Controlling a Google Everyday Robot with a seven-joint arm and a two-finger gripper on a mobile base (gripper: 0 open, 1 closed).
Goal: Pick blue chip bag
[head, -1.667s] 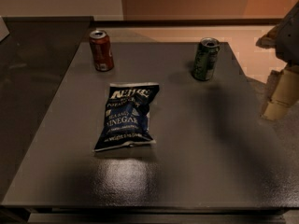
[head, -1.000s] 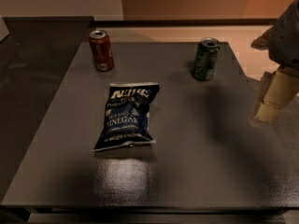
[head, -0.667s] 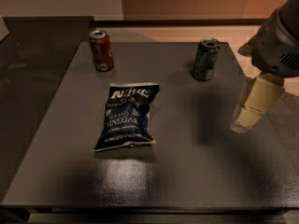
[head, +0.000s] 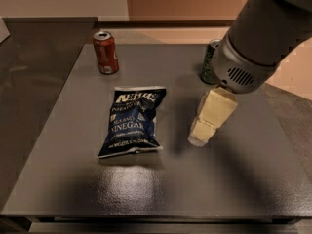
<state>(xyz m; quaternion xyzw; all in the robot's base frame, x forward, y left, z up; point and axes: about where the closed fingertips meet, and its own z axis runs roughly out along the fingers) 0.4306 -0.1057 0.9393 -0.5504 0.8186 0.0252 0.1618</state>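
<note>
Gripper [head: 197,139], blocky cream, near crinkly foil blue chip bag [head: 131,122], apart.

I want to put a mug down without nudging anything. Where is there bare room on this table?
Widest: the near strip of the table, in front of the blue chip bag and the gripper, which hangs right of the bag. Also bare: the left margin beside the bag. Crowded: back right, where the arm overlaps the green can.
</note>
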